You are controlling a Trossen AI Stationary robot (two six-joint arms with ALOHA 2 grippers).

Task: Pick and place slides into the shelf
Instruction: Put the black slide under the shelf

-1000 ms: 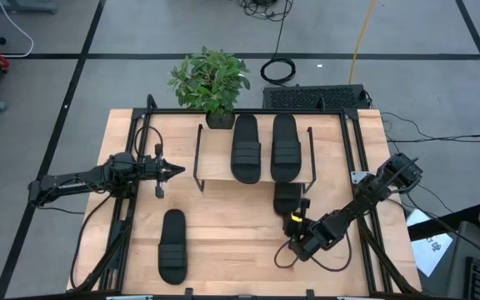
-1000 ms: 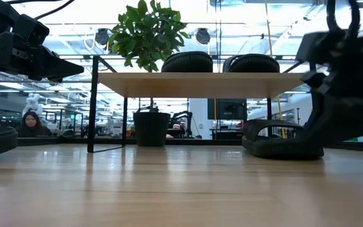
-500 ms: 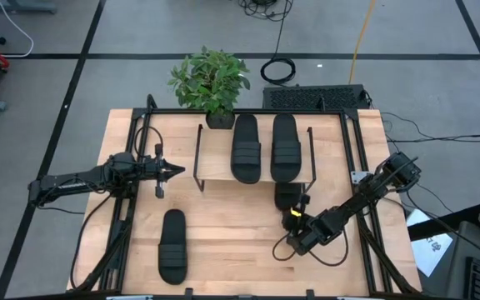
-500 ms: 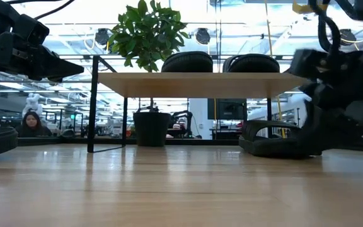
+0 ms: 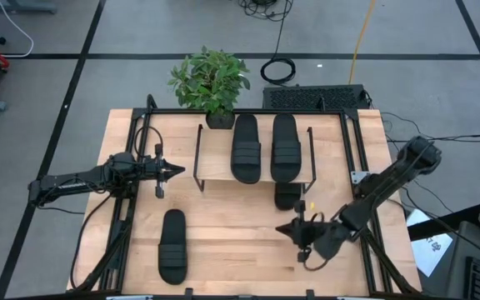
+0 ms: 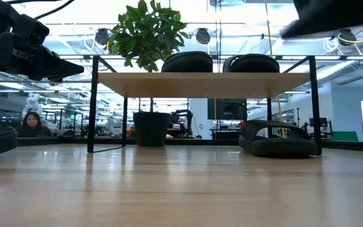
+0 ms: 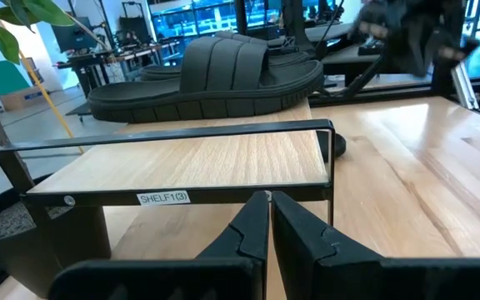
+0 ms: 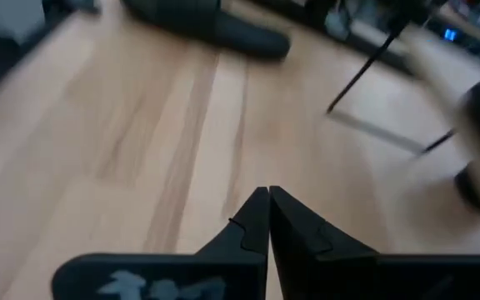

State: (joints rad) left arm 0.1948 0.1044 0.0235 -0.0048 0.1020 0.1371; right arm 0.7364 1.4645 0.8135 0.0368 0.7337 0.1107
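Observation:
The shelf (image 5: 215, 167) stands at the table's far middle, and two black slides (image 5: 246, 148) (image 5: 284, 147) lie flat on its top board. A third slide (image 5: 287, 197) (image 6: 279, 142) rests sole-down on the table under the board's right end, its near end sticking out. The fourth slide (image 5: 172, 244) lies on the table toward the near left. My left gripper (image 5: 177, 171) (image 7: 267, 200) hovers shut just left of the shelf. My right gripper (image 5: 282, 228) (image 8: 267, 196) is shut and raised over bare table, near of the third slide, pointing left.
A potted plant (image 5: 211, 79) stands at the far edge beside the shelf's far left corner. Black rails (image 5: 123, 217) (image 5: 365, 167) run along both table sides. Bare wood lies between the fourth slide and my right gripper. A person (image 6: 30, 123) sits in the room beyond the table.
My right gripper has drawn back from the third slide's near end toward the table's near edge, risen, and swung to point left. The third slide now sits slightly farther under the shelf than before.

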